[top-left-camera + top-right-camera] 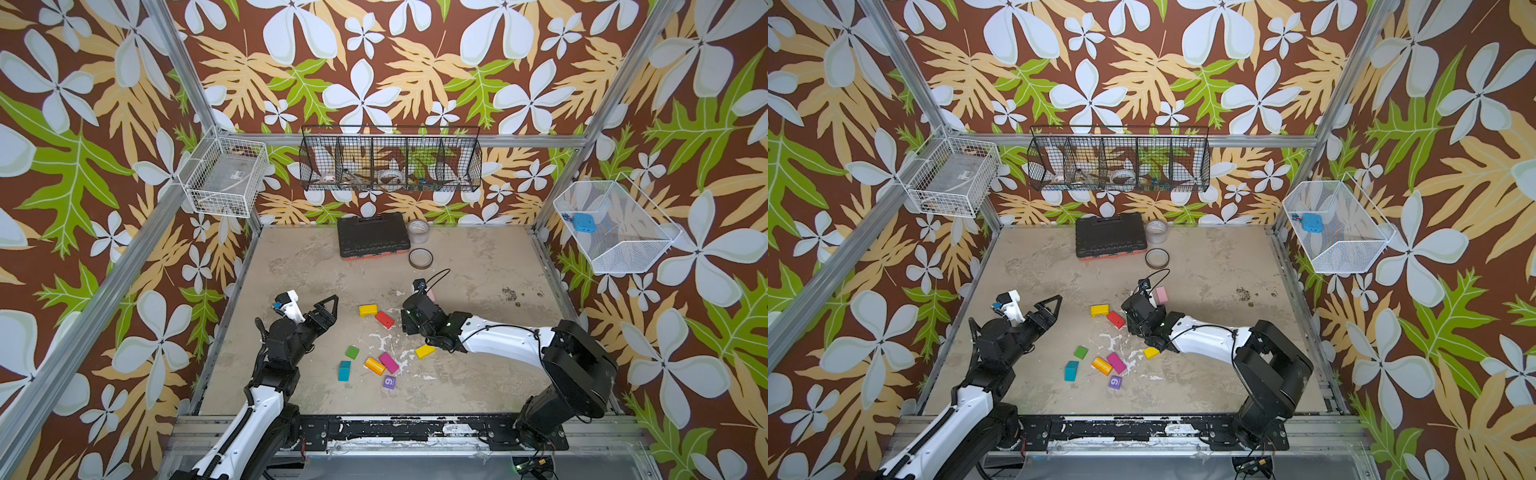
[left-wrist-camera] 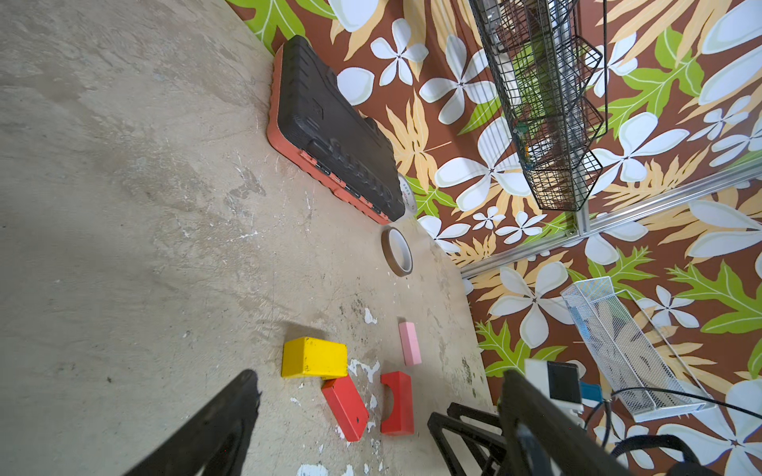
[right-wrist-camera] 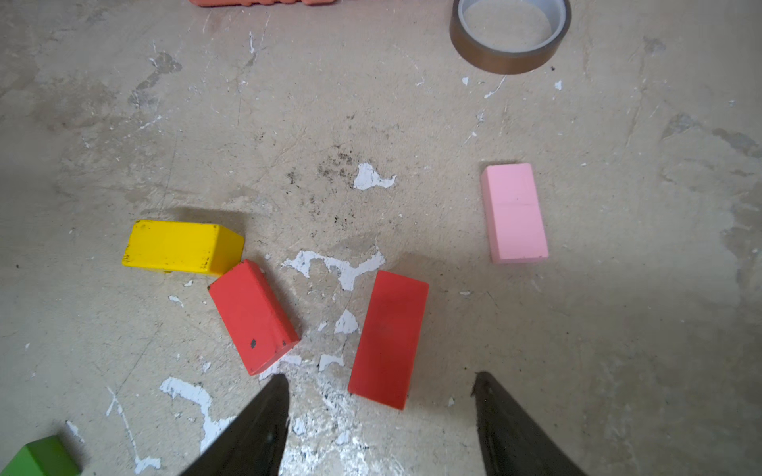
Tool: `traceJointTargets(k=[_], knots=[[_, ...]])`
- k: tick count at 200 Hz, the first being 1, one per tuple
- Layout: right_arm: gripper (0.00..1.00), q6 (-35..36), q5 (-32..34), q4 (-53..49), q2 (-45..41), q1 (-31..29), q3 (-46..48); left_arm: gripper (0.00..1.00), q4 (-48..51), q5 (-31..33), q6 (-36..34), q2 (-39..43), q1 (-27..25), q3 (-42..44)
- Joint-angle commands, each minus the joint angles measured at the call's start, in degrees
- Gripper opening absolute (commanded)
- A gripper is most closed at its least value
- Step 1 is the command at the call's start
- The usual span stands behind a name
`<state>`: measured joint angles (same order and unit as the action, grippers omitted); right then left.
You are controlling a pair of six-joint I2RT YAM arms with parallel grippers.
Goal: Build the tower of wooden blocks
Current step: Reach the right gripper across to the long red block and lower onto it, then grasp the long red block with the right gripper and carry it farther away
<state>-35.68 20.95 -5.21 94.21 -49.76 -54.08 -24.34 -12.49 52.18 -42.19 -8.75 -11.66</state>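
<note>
Scuffed, paint-flecked bench (image 3: pixel 412 123) inside floral walls (image 1: pixel 374 62). No tower yet: wood blocks (image 1: pixel 388 362) scattered flat, all on the robot's side of the tape roll (image 3: pixel 510 37).

Right claw (image 3: pixel 381 376) parted and empty, poised at the end of a red block (image 3: pixel 387 338), farther from the tape roll than the pink block (image 3: pixel 514 212). Left claw (image 2: pixel 379 374) wide, empty, off to the side.

Likely step: gripping that red block. Best done by squaring the fingers to its long sides, descending straight, avoiding the second red block (image 3: pixel 252 316) close by, and closing gently at mid-length.
</note>
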Motion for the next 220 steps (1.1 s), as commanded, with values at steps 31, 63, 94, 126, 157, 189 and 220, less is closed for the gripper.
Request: traceJointTargets(k=[31,63,94,126,157,189,220], knots=[[0.64,0.2,0.3,0.5,4.3,0.5,-2.0,0.92,-1.8,-0.1,0.5,-0.3,-0.1,-0.6],[0.6,0.4,-0.1,0.1,7.3,0.7,-3.8,0.92,-2.0,-0.4,0.6,-0.7,-0.1,-0.6],[0.55,0.4,-1.0,0.1,10.0,1.4,-5.2,0.92,-2.0,-0.3,0.6,-1.0,0.0,-0.6],[0.51,0.2,-1.5,-0.1,11.7,2.5,-5.9,0.92,-2.3,-0.6,0.8,-1.2,-0.1,-0.6],[0.45,0.2,-1.4,-0.1,12.3,3.2,-5.9,0.92,-2.5,-0.7,1.0,-1.8,-0.1,-0.6],[0.38,0.3,-1.4,-0.5,12.8,3.3,-6.4,0.92,-2.5,-0.8,1.0,-2.5,0.0,-0.7],[0.32,0.5,-1.6,-0.8,13.1,3.4,-6.7,0.92,-3.0,-1.2,1.2,-3.1,-0.1,-0.7]])
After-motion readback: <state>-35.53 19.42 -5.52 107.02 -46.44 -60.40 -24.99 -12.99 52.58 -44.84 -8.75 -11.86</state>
